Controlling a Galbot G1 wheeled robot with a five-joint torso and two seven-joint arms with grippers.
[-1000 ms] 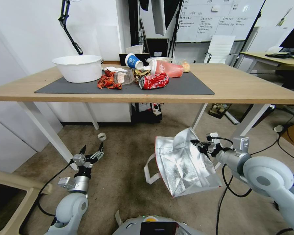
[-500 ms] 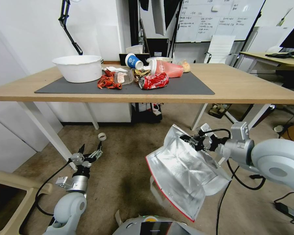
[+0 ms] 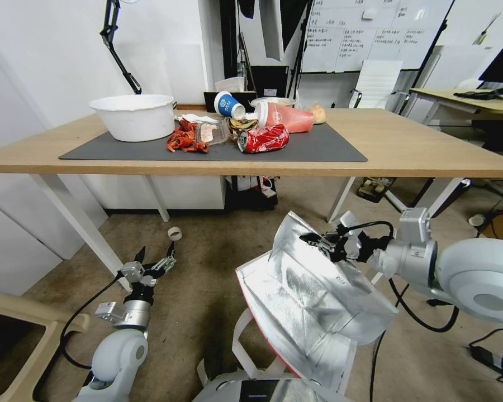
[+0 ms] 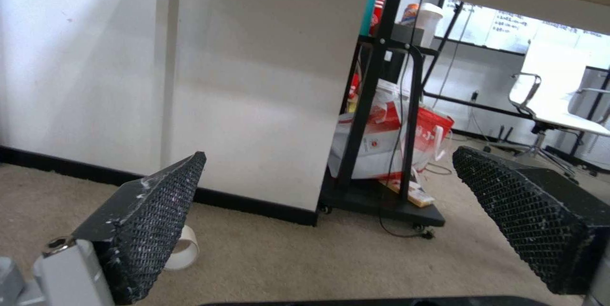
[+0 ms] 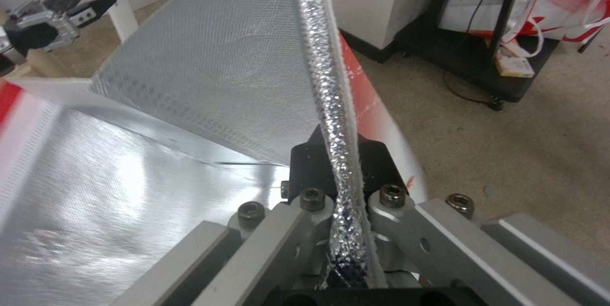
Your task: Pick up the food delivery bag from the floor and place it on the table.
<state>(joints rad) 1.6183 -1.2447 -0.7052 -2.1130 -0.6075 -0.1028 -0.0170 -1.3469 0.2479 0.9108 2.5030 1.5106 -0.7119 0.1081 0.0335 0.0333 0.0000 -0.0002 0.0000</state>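
Bag (image 3: 313, 312): foil rim pinched in my right gripper (image 3: 318, 244), body hanging below it, under the table (image 3: 419, 145). Left gripper (image 3: 153, 262): jaws spread, empty, low beside the table leg.

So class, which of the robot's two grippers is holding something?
The right gripper: its fingers pinch the food delivery bag rim, while the left gripper hangs open, empty.

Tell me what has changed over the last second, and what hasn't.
The right gripper, shut on the foil edge of the food delivery bag, has swung it left and toward the robot; the bag hangs nearer the base, still below the table. The left gripper stays open and low by the floor; the clutter on the table is unmoved.
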